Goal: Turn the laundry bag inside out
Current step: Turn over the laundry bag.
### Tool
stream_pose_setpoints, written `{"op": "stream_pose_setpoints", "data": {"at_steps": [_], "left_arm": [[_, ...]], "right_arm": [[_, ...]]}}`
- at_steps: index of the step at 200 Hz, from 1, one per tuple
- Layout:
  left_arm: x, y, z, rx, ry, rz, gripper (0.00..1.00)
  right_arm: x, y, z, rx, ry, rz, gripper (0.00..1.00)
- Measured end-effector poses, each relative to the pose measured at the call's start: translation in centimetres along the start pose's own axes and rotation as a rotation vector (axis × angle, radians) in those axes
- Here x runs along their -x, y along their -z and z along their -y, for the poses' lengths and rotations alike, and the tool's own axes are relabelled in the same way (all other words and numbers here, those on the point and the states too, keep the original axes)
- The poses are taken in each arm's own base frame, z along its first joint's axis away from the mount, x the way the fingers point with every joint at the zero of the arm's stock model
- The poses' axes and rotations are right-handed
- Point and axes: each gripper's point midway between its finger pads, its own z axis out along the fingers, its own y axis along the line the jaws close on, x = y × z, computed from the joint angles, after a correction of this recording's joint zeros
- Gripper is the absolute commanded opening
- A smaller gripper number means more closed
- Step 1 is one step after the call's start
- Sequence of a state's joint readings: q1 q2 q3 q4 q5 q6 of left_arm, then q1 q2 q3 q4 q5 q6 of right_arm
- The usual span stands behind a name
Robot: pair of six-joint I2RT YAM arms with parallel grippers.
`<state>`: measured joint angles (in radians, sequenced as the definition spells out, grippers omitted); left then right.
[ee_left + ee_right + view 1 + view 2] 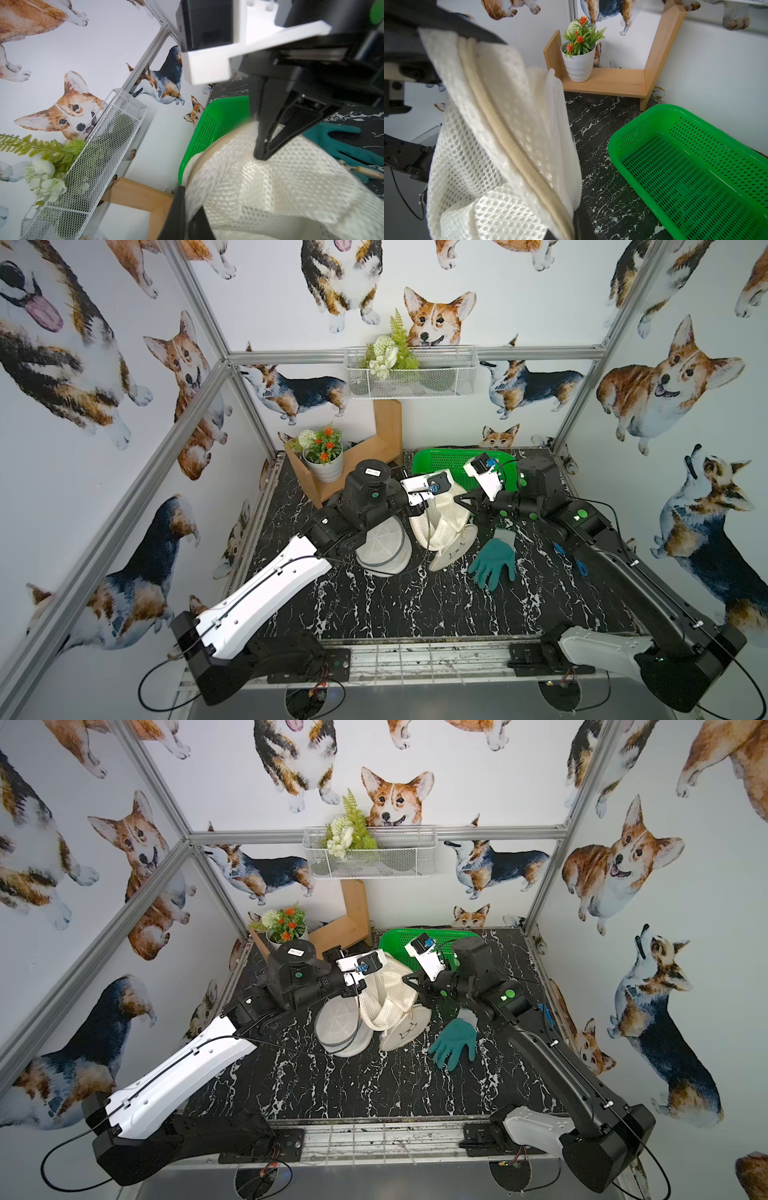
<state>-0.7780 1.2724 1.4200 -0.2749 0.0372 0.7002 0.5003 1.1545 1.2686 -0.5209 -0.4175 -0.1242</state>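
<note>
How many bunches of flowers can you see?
2. One potted plant sits on the wooden shelf; one white bunch sits in the wire basket on the back wall.

Bag (463,155): white mesh cloth, matt. Basket (654,110): glossy green perforated plastic. Shelf (612,81): smooth wood. Surface (415,605): black, marbled.

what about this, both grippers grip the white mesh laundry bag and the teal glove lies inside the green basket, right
One detail is wrong. A top view shows the teal glove lying on the table, outside the green basket. The left gripper and right gripper do grip the white mesh laundry bag.
</note>
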Motion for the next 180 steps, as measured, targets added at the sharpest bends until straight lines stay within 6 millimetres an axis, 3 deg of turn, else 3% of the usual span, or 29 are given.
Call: {"op": "stream_pose_setpoints", "data": {"at_steps": [32, 60, 96, 130, 180], "left_arm": [[0.6, -1.0, -1.7, -0.044, 0.119, 0.009, 0.02], [-0.7, -2.3, -2.4, -0.127, 0.281, -0.014, 0.21], [-2.3, -3.9, -2.8, -0.203, 0.467, -0.036, 0.48], [-4.9, -4.6, -2.2, -0.274, 0.645, -0.067, 0.63], [-9.3, -3.5, -1.1, -0.327, 0.869, -0.064, 0.73]], "right_arm": [[-0.1, 0.4, -1.9, 0.038, 0.118, 0.002, 0.00], [0.8, 2.1, -2.8, 0.031, 0.215, 0.088, 0.00], [0.6, 3.3, -3.3, 0.023, 0.268, 0.126, 0.00], [0.8, 3.8, -3.3, 0.014, 0.277, 0.144, 0.00], [1.8, 5.0, -2.3, 0.003, 0.228, 0.220, 0.00]]}}
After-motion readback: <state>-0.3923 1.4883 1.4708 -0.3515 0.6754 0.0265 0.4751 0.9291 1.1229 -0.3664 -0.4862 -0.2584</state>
